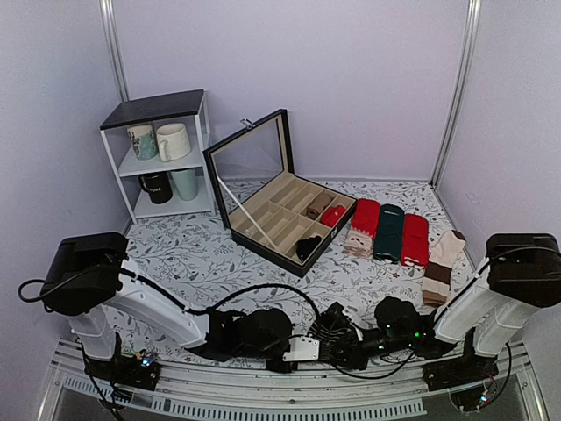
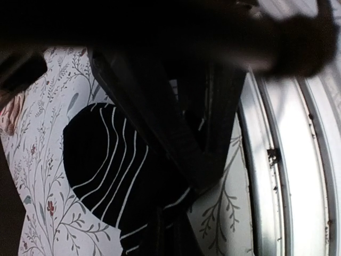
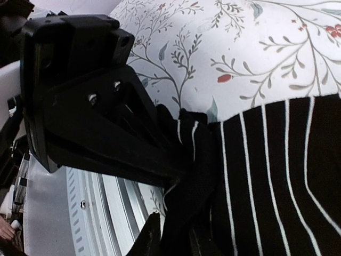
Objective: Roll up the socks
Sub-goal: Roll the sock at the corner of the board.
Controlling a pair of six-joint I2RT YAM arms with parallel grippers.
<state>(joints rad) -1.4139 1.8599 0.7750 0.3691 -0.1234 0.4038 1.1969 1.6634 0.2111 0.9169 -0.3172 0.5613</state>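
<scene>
Lavender walls backed a table under a floral cloth (image 1: 193,254). In the overhead view a white shelf (image 1: 158,110) of mugs (image 1: 173,140) stood at upper left. A black compartment box (image 1: 263,253) with its lid raised sat at centre. Red socks (image 1: 365,219), a dark green sock (image 1: 388,230) and cream-and-brown socks (image 1: 443,259) lay in a row to the right.

Along the bottom of that frame the left arm (image 1: 158,311) and right arm (image 1: 465,307) were both folded low and stretched inward. The left gripper (image 1: 307,347) and right gripper (image 1: 349,338) met nose to nose just above the metal rail (image 1: 263,386).

The striped socks (image 2: 106,160) were partly hidden beneath the grippers from overhead; the wrist cameras showed them more clearly. They lay flat on the cloth beside the rail, their rounded end toward the left of the left wrist frame. There the left gripper (image 2: 197,176) was closed tight, its tips pinching the bunched end.

In the right wrist view the right gripper (image 3: 168,197) stood narrowly parted, with gathered fabric of the striped socks (image 3: 277,176) between its fingers (image 3: 106,133). Whether it gripped could not be told.
</scene>
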